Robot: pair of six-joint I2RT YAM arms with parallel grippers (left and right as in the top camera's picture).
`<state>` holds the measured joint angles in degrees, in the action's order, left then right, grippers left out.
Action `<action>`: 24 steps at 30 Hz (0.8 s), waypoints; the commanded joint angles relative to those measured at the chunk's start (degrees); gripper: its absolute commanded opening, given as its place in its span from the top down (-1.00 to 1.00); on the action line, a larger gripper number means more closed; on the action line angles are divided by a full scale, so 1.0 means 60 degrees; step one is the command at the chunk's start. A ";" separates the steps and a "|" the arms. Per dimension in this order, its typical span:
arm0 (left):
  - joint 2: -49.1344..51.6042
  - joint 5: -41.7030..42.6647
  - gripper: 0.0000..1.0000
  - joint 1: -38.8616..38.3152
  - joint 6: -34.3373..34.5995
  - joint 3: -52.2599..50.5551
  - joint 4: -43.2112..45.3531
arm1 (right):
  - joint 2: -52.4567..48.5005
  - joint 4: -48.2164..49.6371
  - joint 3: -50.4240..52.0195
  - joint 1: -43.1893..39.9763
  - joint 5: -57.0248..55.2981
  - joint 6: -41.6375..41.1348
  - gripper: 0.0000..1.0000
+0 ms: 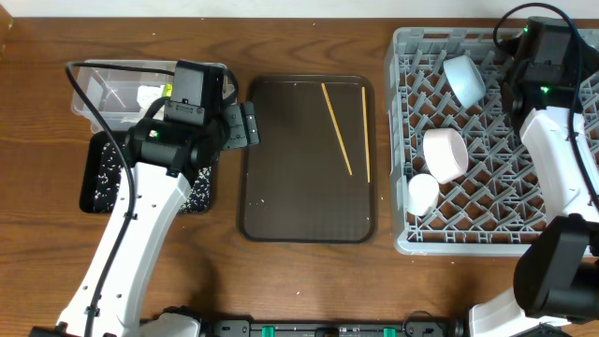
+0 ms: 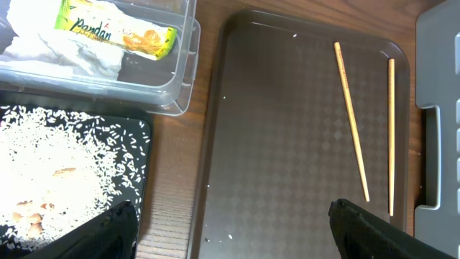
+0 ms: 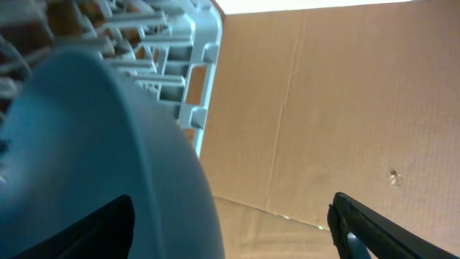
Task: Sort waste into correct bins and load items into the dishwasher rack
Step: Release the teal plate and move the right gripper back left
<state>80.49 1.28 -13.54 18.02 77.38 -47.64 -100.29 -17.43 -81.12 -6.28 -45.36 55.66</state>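
Where the right wrist camera looks along the dishwasher rack (image 1: 465,245), the large dark blue bowl (image 3: 93,158) fills the left of the view. It shows as a smooth, rounded blue wall with the grey lattice just above and behind it. The right gripper (image 3: 231,201) has its 2 fingers spread wide, 1 of them just beside the bowl; whether that finger touches it cannot be told. The bowl's rim and inside are cut off, and from overhead the right arm (image 1: 562,150) covers it. Beyond the rack stands a brown cardboard surface (image 3: 323,108).

Seen from overhead, the small light blue bowl (image 1: 465,78), the white bowl (image 1: 445,153) and the small white cup (image 1: 422,193) rest tilted among the rack's pegs. The 2 chopsticks (image 2: 351,119) lie apart on the right half of the brown serving tray (image 2: 287,144).

The left gripper (image 2: 233,208) hangs over that tray's left part, fingers spread, holding nothing. The clear tub (image 2: 180,79) holds the crumpled tissue (image 2: 43,47) and the yellow-green wrapper (image 2: 115,29). Just beside it, the black tray (image 2: 147,144) is strewn with rice (image 2: 65,155). From overhead the left arm (image 1: 140,225) hides part of both bins.
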 commanded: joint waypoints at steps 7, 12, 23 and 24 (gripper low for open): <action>0.0069 -0.0080 -0.75 0.0051 -0.0022 0.0080 -0.0018 | 0.0448 0.0419 0.0022 0.0164 0.1111 -0.1672 -0.80; 0.0069 -0.0080 -0.75 0.0051 -0.0022 0.0080 -0.0018 | 0.1173 0.0747 0.0022 0.0342 0.2732 -0.2211 -0.90; 0.0069 -0.0080 -0.75 0.0051 -0.0022 0.0080 -0.0018 | 0.2142 0.0539 0.0022 0.0488 0.4710 -0.4452 -0.98; 0.0069 -0.0080 -0.76 0.0051 -0.0022 0.0080 -0.0018 | 0.2204 0.0364 0.0022 0.0539 0.5147 -0.4976 -0.98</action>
<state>80.49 1.28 -13.54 18.02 77.38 -47.62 -87.94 -13.98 -80.93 -3.95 -21.08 34.13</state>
